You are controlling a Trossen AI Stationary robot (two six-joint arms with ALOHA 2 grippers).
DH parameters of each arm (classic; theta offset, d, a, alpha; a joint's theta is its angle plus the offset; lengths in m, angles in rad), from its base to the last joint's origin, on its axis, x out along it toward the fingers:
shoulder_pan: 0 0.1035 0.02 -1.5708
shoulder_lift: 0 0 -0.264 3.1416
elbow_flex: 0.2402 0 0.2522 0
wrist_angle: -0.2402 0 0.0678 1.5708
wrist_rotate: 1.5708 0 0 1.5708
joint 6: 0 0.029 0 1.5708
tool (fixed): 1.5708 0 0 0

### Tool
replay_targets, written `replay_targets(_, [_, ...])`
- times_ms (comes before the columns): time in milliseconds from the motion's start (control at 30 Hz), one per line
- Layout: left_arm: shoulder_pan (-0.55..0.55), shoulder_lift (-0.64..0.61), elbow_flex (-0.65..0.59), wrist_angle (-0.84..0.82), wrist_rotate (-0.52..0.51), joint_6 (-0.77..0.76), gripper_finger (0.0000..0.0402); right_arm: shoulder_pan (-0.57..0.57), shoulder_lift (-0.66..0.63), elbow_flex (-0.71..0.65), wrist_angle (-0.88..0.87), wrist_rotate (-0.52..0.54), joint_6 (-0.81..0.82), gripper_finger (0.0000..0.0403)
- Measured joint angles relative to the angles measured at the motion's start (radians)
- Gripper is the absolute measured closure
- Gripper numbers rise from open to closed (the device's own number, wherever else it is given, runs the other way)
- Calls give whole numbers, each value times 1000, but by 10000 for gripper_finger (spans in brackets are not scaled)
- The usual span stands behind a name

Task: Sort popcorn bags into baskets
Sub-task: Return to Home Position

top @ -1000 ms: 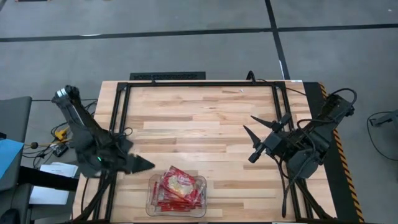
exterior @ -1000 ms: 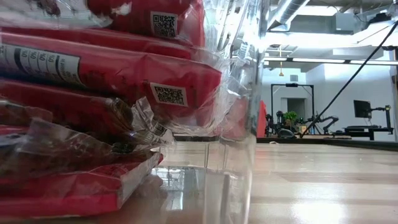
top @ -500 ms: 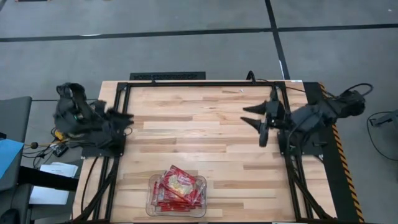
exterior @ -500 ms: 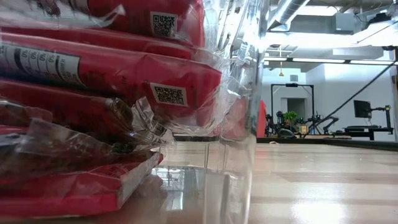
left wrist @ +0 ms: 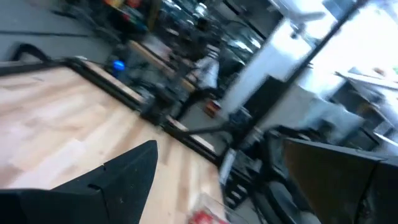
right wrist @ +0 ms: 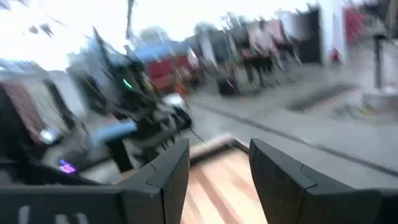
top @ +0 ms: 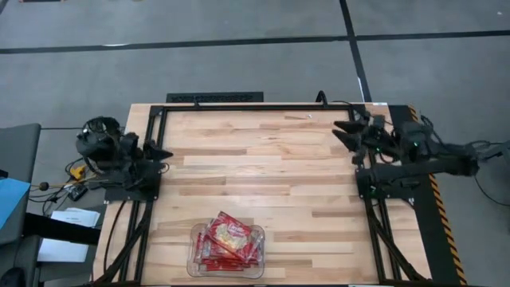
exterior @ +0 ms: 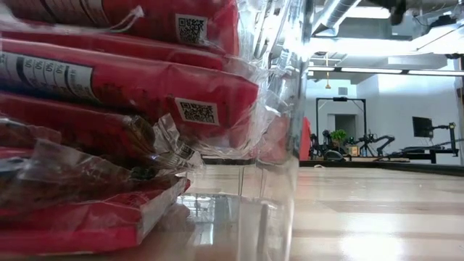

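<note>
Several red popcorn bags [top: 228, 239] lie heaped in a clear plastic basket [top: 194, 267] near the table's front edge. The low view sees the stacked bags [exterior: 145, 87] from right up close, through the basket's clear wall [exterior: 284, 145]. My left gripper [top: 162, 151] hangs open over the table's left rail, far from the basket, and in its wrist view it [left wrist: 217, 149] holds nothing. At the far right of the table my right gripper [top: 344, 131] is open too, its fingers [right wrist: 166, 174] standing apart with nothing between them.
A black metal frame [top: 255, 106] runs along the table's far edge and down both sides. Bare wood [top: 255, 167] stretches between the two arms. Grey floor surrounds the table, with equipment to the left.
Both grippers have drawn away from the basket. The left one went from beside the basket's left end toward the table's far left and rolled. The right one swung from the middle right toward the far right corner. Bags and basket have stayed put.
</note>
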Motion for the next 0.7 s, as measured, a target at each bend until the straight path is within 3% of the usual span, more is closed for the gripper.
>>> replay_targets(67, [4,-5,-31,14,45,-14,70,-14,-90,-98,84,-31,0,209])
replay_targets(167, [5,-4,-106,56,7,-65,70,-34,-208,-233,155,-22,27,209])
replay_targets(367, [5,-4,-284,267,51,-108,70,-65,-401,-428,169,-27,114,216])
replay_targets(567, [27,-4,-472,441,28,-127,70,-63,-365,-555,231,-51,184,223])
replay_targets(700, [44,1,-483,350,15,-220,70,-62,-364,-636,310,-71,223,225])
